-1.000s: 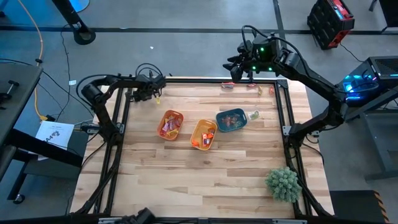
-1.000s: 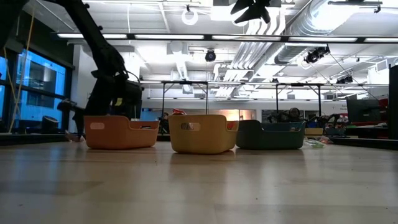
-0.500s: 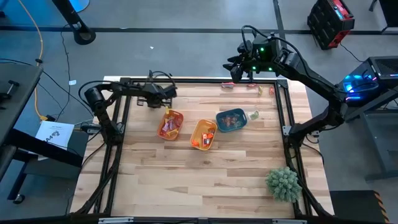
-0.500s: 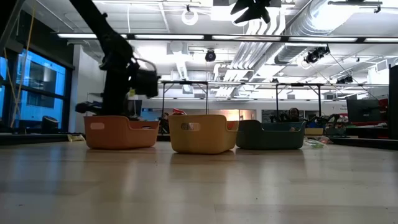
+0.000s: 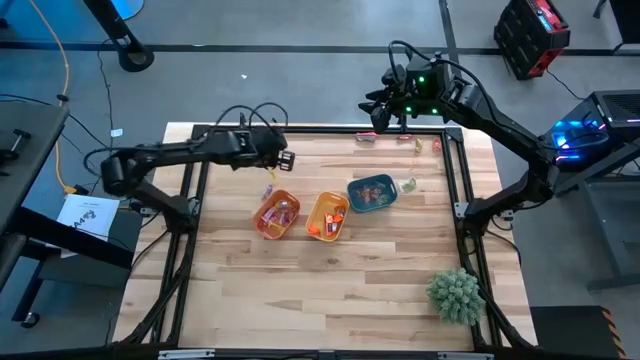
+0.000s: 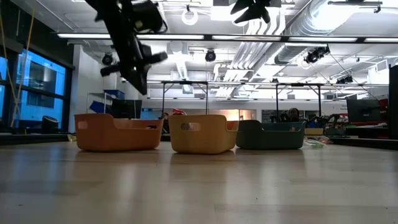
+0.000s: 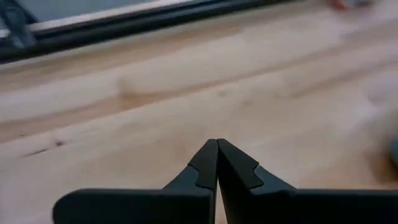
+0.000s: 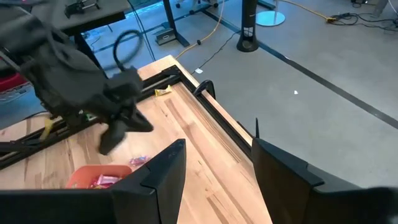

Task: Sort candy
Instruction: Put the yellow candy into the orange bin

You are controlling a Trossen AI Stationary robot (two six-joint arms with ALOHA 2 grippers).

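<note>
High view: the left tool (image 5: 283,158) is hovering at 11 o'clock of the orange bin (image 5: 277,214); candy (image 5: 275,212) is filling the bins, while stray pieces (image 5: 367,139) are lying at the surface's (image 5: 300,290) 12 o'clock edge, so sorting appears unfinished. Left wrist view: fingers pressed together, holding nothing visible. Right wrist view: the right tool (image 8: 214,177) is waiting, partly open, empty. No writing is legible.

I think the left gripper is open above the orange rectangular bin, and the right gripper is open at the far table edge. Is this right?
Not fully. The left wrist view shows the left gripper shut, fingertips together. It is above bare table beyond the orange rectangular bin, and the right gripper is open at the far edge.
</note>
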